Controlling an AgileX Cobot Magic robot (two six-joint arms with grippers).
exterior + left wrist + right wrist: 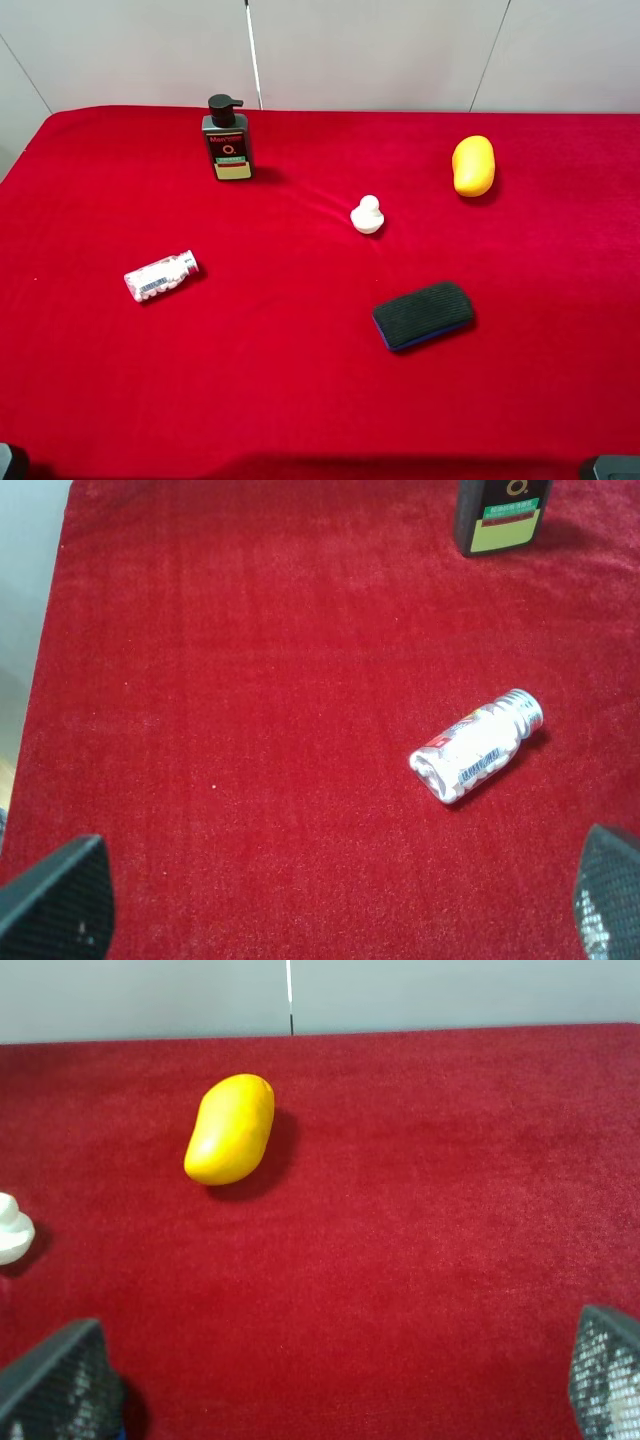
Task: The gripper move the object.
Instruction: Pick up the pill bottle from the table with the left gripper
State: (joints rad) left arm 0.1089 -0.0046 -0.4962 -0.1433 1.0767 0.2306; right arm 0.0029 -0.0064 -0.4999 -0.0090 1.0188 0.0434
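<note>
– Over at 9 o'clock on your red surface [300, 400], from the high cam, is that the pill bottle [160, 276]?
– Yep, that's the one. It's lying on its side, cap end aimed somewhere between 2 and 3 o'clock, white pills showing through the clear wall. It sits on its own.
– What are your end effectors doing?
– My left end effector [335, 900] is spread wide, fingertips [60, 905] far apart, nothing between them. The pill bottle lies on the surface out in front of it, clear of both fingers. My right end effector [332, 1380] is spread wide too, gripping nothing, and it's looking at the yellow mango [230, 1130] with the little white duck [12, 1228] off to one side.
– Anything else near the bottle?
– Not close, lol. Black pump bottle [228, 140] stands upright at 11 o'clock, mango's at 2, duck sits near the middle, and a black pad [424, 314] with a blue edge lies at 4 o'clock. All of them are well apart from the pill bottle.
</note>
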